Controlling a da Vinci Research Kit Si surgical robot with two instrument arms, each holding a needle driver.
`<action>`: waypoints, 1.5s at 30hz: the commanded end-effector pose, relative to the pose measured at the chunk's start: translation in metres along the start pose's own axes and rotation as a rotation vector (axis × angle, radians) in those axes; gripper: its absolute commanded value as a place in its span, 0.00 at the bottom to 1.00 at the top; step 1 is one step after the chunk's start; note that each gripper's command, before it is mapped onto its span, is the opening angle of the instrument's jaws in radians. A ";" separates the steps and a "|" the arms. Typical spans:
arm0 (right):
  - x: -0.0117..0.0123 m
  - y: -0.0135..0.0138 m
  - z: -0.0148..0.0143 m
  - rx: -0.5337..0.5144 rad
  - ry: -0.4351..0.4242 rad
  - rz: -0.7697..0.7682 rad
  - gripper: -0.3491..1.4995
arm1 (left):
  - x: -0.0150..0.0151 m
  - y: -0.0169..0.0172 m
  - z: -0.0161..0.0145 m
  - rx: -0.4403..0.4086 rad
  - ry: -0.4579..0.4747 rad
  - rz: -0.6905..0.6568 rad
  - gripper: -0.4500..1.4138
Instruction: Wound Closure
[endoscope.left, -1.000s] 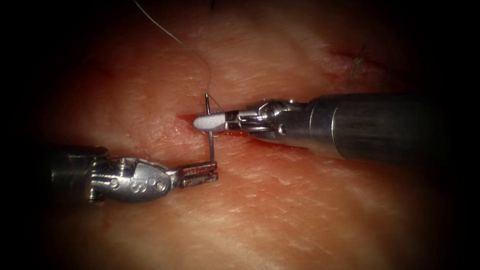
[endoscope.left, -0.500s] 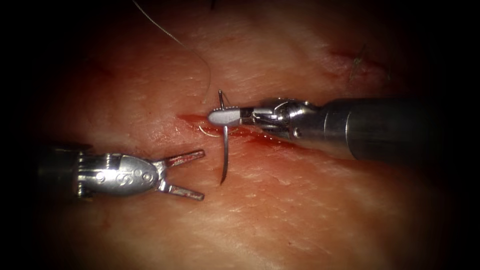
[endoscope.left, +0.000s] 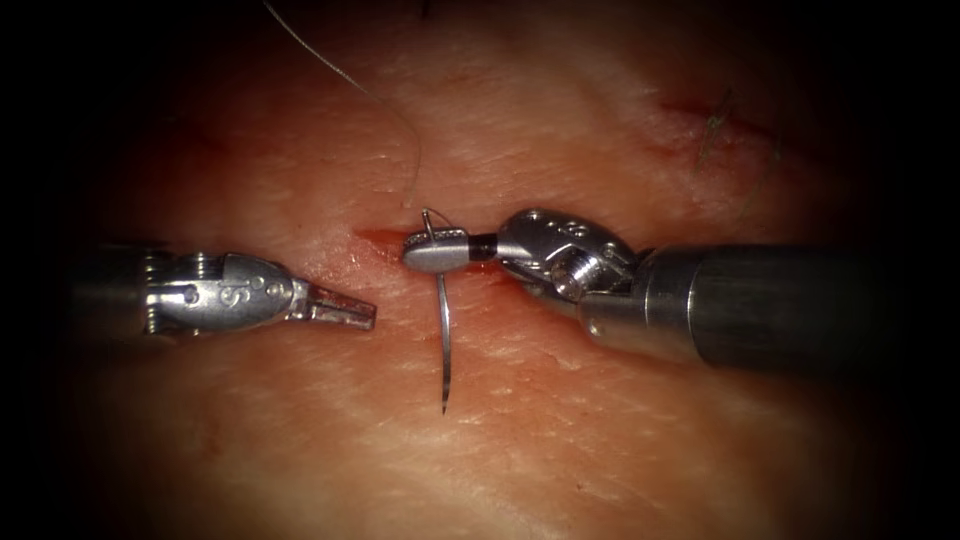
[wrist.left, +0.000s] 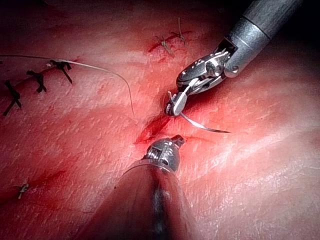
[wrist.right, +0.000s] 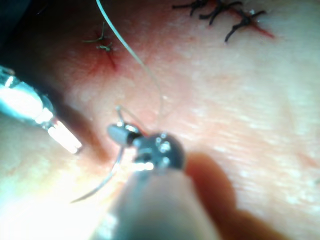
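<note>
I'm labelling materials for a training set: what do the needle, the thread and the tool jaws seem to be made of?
The needle, held near its thread end by the right tool and clear of the tissue, looks like polished steel: thin, with a bright glint. The thread looks like a fine pale filament, perhaps monofilament. The empty left tool looks like brushed metal, grey with dull highlights.

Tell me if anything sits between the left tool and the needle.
Nothing visible does. The left tool holds nothing; only bare tissue separates it from the needle, held near its thread end by the right tool, out of the tissue.
</note>
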 end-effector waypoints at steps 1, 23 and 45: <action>-0.0002 0.0000 0.0006 0.002 0.001 -0.016 0.00 | -0.0006 -0.0003 0.0013 -0.001 -0.008 -0.010 0.00; 0.0001 -0.0001 -0.0009 0.007 0.002 -0.189 0.00 | -0.0059 -0.0080 0.0062 -0.027 -0.117 -0.016 0.00; -0.0001 -0.0002 -0.0020 0.029 0.022 -0.397 0.00 | -0.0075 -0.0121 0.0073 -0.032 -0.207 -0.004 0.00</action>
